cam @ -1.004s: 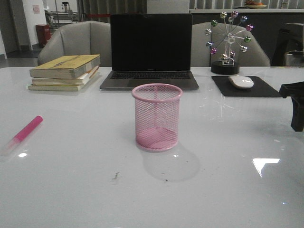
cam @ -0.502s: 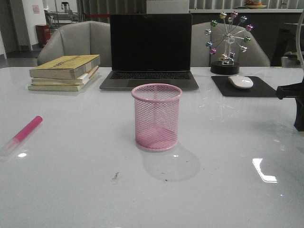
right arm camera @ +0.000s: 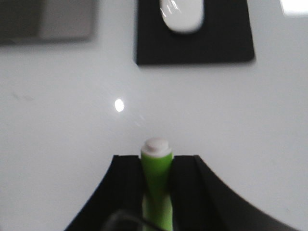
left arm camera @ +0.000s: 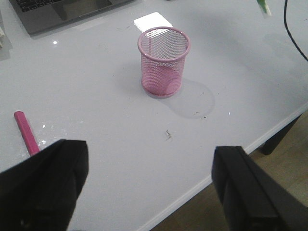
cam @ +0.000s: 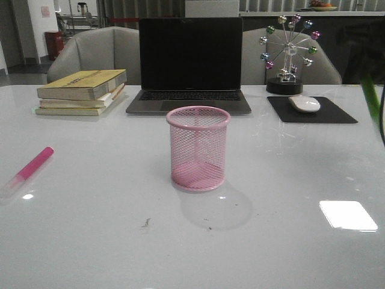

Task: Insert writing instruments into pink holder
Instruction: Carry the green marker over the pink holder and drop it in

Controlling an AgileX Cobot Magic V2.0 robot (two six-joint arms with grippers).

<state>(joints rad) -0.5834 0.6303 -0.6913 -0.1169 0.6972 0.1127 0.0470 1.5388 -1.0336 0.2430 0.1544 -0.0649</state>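
The pink holder [cam: 198, 149] stands upright mid-table, and the left wrist view shows nothing inside the holder [left arm camera: 163, 62]. A pink marker [cam: 33, 165] lies flat near the table's left edge, also seen as a pink marker [left arm camera: 26, 138] by the left wrist. My left gripper [left arm camera: 151, 192] hovers open over the table's front edge, well short of both. My right gripper [right arm camera: 156, 161] is shut on the lime green marker [right arm camera: 156, 185], its whitish end poking out past the fingers. In the front view the green marker [cam: 371, 99] is a blurred streak at the far right.
A laptop [cam: 190, 66] sits behind the holder, with stacked books [cam: 81, 91] to its left. A white mouse [cam: 304, 103] lies on a black pad [cam: 313, 111], and a ball ornament [cam: 289, 57] stands behind it. Beyond the right gripper's fingertips are the mouse [right arm camera: 181, 14] and pad [right arm camera: 195, 48].
The right gripper has lifted from the table's right edge and now blurs high at the far right with the green marker. Holder and pink marker have not moved.
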